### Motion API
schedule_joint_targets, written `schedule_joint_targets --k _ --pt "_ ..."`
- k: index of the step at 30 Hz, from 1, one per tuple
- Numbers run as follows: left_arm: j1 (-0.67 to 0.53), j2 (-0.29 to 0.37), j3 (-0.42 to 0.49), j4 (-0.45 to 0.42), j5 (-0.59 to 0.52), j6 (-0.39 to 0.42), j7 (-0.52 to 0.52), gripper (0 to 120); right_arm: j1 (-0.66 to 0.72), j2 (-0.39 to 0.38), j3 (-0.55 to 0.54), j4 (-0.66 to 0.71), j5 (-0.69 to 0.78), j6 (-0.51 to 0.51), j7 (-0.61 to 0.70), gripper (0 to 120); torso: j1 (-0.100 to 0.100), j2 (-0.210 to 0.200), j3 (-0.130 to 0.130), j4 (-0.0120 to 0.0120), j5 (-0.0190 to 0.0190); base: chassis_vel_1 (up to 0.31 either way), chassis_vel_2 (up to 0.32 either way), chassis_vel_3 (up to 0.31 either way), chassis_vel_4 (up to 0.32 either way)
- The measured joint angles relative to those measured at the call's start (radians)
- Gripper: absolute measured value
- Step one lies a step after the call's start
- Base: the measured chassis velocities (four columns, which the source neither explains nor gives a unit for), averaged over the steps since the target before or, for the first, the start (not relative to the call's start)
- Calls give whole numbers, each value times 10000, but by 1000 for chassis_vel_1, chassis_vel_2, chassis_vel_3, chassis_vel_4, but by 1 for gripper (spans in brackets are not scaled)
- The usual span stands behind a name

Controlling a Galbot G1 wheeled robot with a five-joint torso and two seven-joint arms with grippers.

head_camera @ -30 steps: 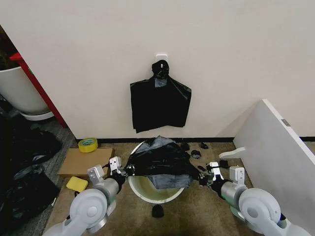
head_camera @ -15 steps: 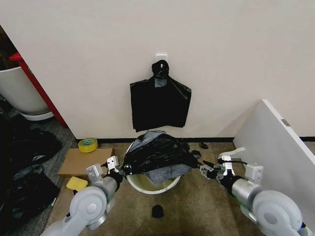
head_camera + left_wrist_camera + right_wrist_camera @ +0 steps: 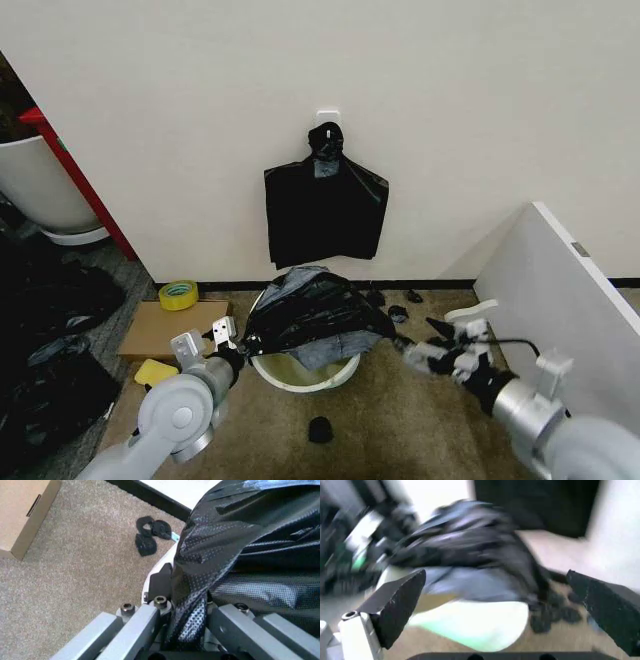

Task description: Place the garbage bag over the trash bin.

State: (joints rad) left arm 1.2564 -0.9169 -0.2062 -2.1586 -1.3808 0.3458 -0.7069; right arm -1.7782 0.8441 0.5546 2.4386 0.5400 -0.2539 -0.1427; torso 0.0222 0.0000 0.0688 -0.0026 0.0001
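Observation:
The cream-white trash bin (image 3: 300, 374) stands on the carpet by the wall. The glossy black garbage bag (image 3: 315, 310) lies heaped over its far and left rim, leaving the near part of the opening bare. My left gripper (image 3: 234, 344) sits at the bin's left side, shut on the bag's edge. In the left wrist view the bag (image 3: 240, 555) runs down between the closed fingers (image 3: 145, 622) beside the bin's rim (image 3: 162, 560). My right gripper (image 3: 416, 336) hangs open to the right of the bin, apart from the bag. Its view looks across the bin (image 3: 475, 626) and bag (image 3: 470, 551).
A flat black bag bundle (image 3: 325, 205) hangs on the wall above the bin. At the left are a cardboard box (image 3: 170, 325), a yellow tape roll (image 3: 178, 295) and a sponge (image 3: 155, 372). A white board (image 3: 560, 300) leans at the right. A small black lump (image 3: 320, 430) lies in front.
The right gripper has let go of the bag, opened and drawn back to the right. The bag, earlier stretched between both grippers, has slumped toward the left and the wall.

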Motion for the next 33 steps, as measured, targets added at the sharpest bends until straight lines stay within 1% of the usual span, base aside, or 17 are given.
schedule_joint_targets --k 1,2,4,6,12,13,15,17,19,20,22,26,28,29,30,32,33 --pt "-5 4 1 -8 -9 21 -20 0 -76 -78 -190 -17 -700 354 -179 100 0 0 0 -1 0 0 0 0 0" --pt "-8 12 5 -34 -24 63 -49 0 -130 -214 -547 -158 -1987 1085 -469 100 0 0 0 0 -1 0 0 0 0" --pt "-2 22 12 -81 -37 103 -78 0 -82 -361 -942 -365 -3081 1765 -642 100 0 0 0 2 2 0 0 0 0" --pt "38 30 27 -148 -42 133 -91 0 113 -436 -1355 -523 -3581 2079 -636 100 0 0 0 1 1 0 0 0 0" --pt "136 45 41 -267 -42 195 -124 0 616 -402 -1811 -866 -4063 2179 -520 100 0 0 0 1 1 0 0 0 0" --pt "174 60 42 -309 -43 211 -128 0 813 -409 -1963 -1058 -4202 2209 -430 95 0 0 0 1 2 0 0 0 0" --pt "186 66 42 -323 -42 215 -130 0 891 -411 -2020 -1120 -4251 2213 -388 93 0 0 0 1 2 0 0 0 0" --pt "233 73 39 -389 -38 228 -131 0 1122 -405 -2182 -1265 -4343 2201 -229 84 0 0 1 2 2 0 0 0 0" --pt "256 74 31 -423 -32 235 -131 0 1227 -404 -2247 -1351 -4379 2190 -169 79 0 0 1 2 2 0 0 0 0" --pt "269 74 25 -438 -27 236 -130 0 1268 -417 -2261 -1402 -4417 2192 -157 72 0 0 0 1 2 0 0 0 0" --pt "280 74 18 -451 -22 236 -131 0 1275 -434 -2262 -1436 -4443 2203 -155 69 0 0 1 1 1 0 0 0 0" --pt "302 51 4 -458 -1 237 -132 0 1186 -512 -2180 -1512 -4565 2346 -233 51 0 0 0 0 1 0 0 0 0" --pt "306 41 3 -462 3 237 -132 0 1175 -526 -2156 -1539 -4611 2380 -248 48 0 0 1 0 1 0 0 0 0" --pt "311 32 3 -468 7 237 -134 0 1170 -534 -2134 -1558 -4658 2407 -263 44 0 0 1 0 2 0 0 0 0" --pt "324 19 1 -488 13 237 -135 0 1154 -554 -2094 -1583 -4727 2442 -297 37 0 0 0 1 2 0 0 0 0" --pt "350 12 -11 -520 19 237 -137 0 1124 -585 -2058 -1600 -4779 2463 -325 29 0 0 1 0 1 0 0 0 0" --pt "359 11 -15 -529 21 237 -138 0 1117 -592 -2056 -1602 -4784 2463 -326 27 0 0 0 1 1 0 0 0 0"
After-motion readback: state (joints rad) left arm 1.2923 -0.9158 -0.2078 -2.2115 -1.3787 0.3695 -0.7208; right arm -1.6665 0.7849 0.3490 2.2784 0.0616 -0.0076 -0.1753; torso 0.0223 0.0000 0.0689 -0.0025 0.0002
